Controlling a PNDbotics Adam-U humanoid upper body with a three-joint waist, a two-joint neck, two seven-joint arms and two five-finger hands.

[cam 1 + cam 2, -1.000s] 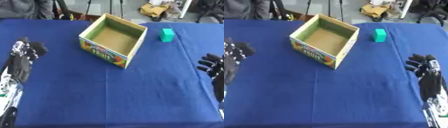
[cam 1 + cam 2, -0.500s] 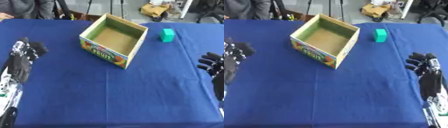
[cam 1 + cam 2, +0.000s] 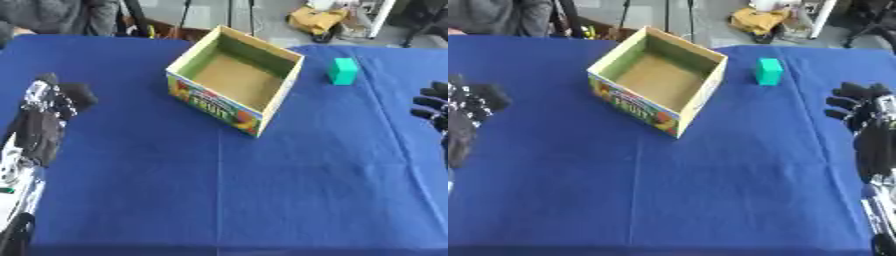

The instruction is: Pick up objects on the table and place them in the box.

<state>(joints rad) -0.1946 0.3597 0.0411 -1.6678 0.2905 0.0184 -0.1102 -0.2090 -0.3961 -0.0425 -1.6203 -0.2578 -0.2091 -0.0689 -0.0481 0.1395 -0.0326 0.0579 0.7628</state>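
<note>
An open cardboard box [image 3: 237, 78] with a fruit print on its side stands at the middle back of the blue table [image 3: 219, 190]; nothing shows inside it. A small green block [image 3: 342, 70] lies to the right of the box, apart from it. My left hand [image 3: 45, 118] hovers at the left edge with fingers straight and pointing up, holding nothing. My right hand [image 3: 871, 128] is at the right edge, fingers relaxed and up, well below and right of the green block.
A person in grey [image 3: 52, 16] stands beyond the far left corner of the table. Clutter and a yellow bag [image 3: 317, 19] lie on the floor behind the table.
The camera has turned, shifting the whole picture right slightly. My right hand has risen; neither my left hand nor the block has moved.
</note>
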